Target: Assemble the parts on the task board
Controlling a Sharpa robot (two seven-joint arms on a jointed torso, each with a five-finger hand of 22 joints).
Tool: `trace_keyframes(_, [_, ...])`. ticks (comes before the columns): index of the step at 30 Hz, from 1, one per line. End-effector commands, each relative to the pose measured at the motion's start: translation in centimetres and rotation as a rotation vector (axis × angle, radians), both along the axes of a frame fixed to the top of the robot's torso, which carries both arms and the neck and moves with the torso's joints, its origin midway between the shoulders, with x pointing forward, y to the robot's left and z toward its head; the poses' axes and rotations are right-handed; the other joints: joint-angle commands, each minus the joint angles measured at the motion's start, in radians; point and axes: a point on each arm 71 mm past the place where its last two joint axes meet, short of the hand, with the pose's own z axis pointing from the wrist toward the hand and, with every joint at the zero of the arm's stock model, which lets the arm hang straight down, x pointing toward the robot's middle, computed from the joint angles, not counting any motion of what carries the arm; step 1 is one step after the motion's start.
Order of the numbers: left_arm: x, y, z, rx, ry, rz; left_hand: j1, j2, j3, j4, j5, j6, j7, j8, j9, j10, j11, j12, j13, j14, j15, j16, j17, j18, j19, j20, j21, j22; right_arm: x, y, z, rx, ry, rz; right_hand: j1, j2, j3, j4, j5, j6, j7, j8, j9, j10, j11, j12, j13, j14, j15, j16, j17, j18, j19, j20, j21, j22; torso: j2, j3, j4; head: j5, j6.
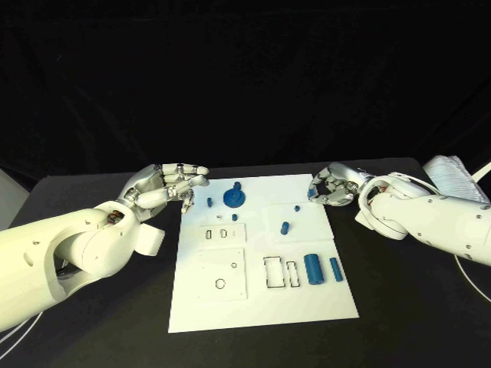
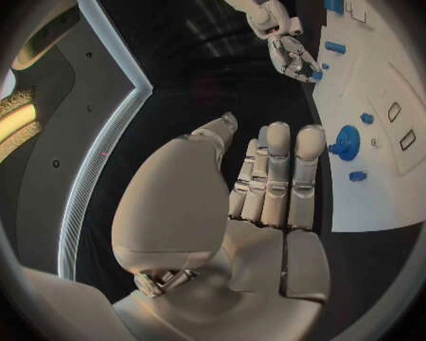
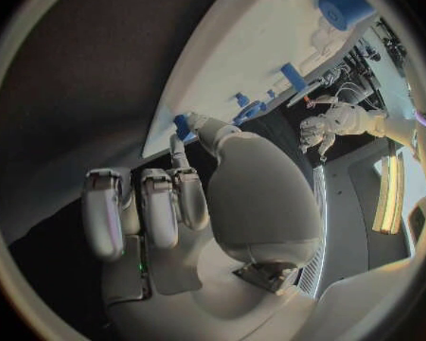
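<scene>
One white task board lies mid-bench with seven blue parts on it (one a round disc). The left hand hovers empty, fingers apart; the right hand pinches one small blue part at the board's far right corner.

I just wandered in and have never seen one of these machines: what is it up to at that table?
The robot is putting small blue parts together on a white task board. Right now both hands hover at the board's far corners. The right hand seems to pinch a small blue part at its fingertips, while the left hand holds nothing. A blue gear and two blue cylinders lie on the board.
</scene>
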Motion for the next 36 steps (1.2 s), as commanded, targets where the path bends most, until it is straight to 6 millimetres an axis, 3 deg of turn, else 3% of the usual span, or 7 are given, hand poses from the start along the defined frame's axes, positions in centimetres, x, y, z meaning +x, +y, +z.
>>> trace_keyframes(1, [-0.07, -0.18, 0.06, -0.006, 0.0, -0.009, -0.007, -0.001, 0.005, 0.001, -0.002, 0.0, -0.002, 0.005, 0.001, -0.008, 0.0, 0.004, 0.002, -0.006, -0.002, -0.005, -0.001, -0.002, -0.011, 0.001, -0.006, -0.005, -0.01, 0.11, -0.06, -0.003, 0.002, -0.001, -0.01, -0.001, -0.004, -0.002, -0.005, -0.013, 0.003, -0.008, -0.002, 0.039, 0.009, -0.007, 0.178, 0.103, 0.012, 0.0, 0.252, -0.012, 0.065, 0.009, -0.007, 0.215, 0.0, 0.0001, 0.0002, 0.0, 0.0])
trace_keyframes(18, [-0.08, -0.24, -0.01, -0.005, 0.01, -0.016, -0.011, -0.001, 0.005, 0.003, -0.004, -0.005, 0.002, 0.003, 0.001, -0.012, 0.002, 0.006, 0.003, -0.009, 0.0, -0.01, -0.001, -0.001, -0.019, 0.003, -0.011, -0.013, 0.06, 0.31, -0.08, -0.002, 0.004, 0.002, -0.008, 0.003, 0.001, -0.008, -0.01, -0.029, 0.012, -0.015, -0.003, 0.034, 0.018, -0.012, 0.174, 0.103, 0.022, -0.001, 0.25, -0.011, 0.062, 0.022, -0.011, 0.213, 0.0, -0.0002, 0.0003, -0.002, 0.001])
trace_keyframes(24, [-0.08, -0.23, -0.02, -0.004, 0.012, -0.015, -0.012, -0.001, 0.005, 0.003, -0.005, -0.006, 0.002, 0.002, 0.001, -0.013, 0.003, 0.007, 0.004, -0.009, 0.001, -0.011, -0.001, 0.0, -0.02, 0.003, -0.011, -0.014, 0.09, 0.37, -0.07, -0.002, 0.002, 0.003, 0.005, 0.037, 0.026, -0.018, -0.024, 0.023, -0.01, 0.017, 0.011, 0.041, 0.002, -0.005, 0.181, 0.103, 0.004, 0.0, 0.252, -0.012, 0.065, 0.011, -0.007, 0.217, 0.001, 0.0002, 0.0, -0.001, 0.0])
trace_keyframes(26, [-0.08, -0.21, -0.03, -0.003, 0.013, -0.014, -0.012, -0.001, 0.005, 0.003, -0.005, -0.006, 0.002, 0.002, 0.001, -0.013, 0.003, 0.007, 0.004, -0.009, 0.001, -0.011, -0.001, 0.0, -0.02, 0.003, -0.011, -0.014, 0.11, 0.35, -0.05, -0.001, -0.001, 0.001, 0.007, 0.053, 0.039, -0.023, -0.059, 0.038, -0.021, 0.03, 0.018, 0.044, -0.008, -0.002, 0.183, 0.104, -0.006, 0.002, 0.255, -0.012, 0.067, 0.001, -0.005, 0.219, 0.001, 0.0002, 0.0006, -0.001, 0.0])
trace_keyframes(29, [-0.07, -0.2, -0.04, -0.002, 0.014, -0.013, -0.012, -0.001, 0.005, 0.003, -0.005, -0.007, 0.003, 0.002, 0.001, -0.014, 0.004, 0.007, 0.004, -0.01, 0.001, -0.012, -0.001, 0.0, -0.023, 0.003, -0.012, -0.016, 0.13, 0.31, -0.01, 0.0, -0.006, -0.001, 0.01, 0.07, 0.052, -0.029, -0.07, 0.058, -0.032, 0.049, 0.027, 0.046, -0.017, 0.0, 0.186, 0.105, -0.013, 0.004, 0.258, -0.013, 0.069, -0.006, -0.001, 0.222, 0.0, 0.0, 0.0012, -0.001, 0.0])
trace_keyframes(36, [-0.07, -0.17, -0.06, -0.001, 0.015, -0.012, -0.012, 0.0, 0.006, 0.003, -0.006, -0.009, 0.004, 0.001, 0.001, -0.015, 0.004, 0.008, 0.005, -0.01, 0.002, -0.012, -0.001, 0.0, -0.023, 0.004, -0.012, -0.016, 0.13, 0.38, 0.2, 0.017, -0.033, -0.015, 0.003, 0.081, 0.056, -0.036, -0.075, 0.082, -0.049, 0.08, 0.046, 0.05, -0.033, 0.004, 0.19, 0.106, -0.025, 0.007, 0.262, -0.016, 0.075, -0.017, 0.007, 0.229, 0.0, 0.0, -0.0004, 0.001, -0.001])
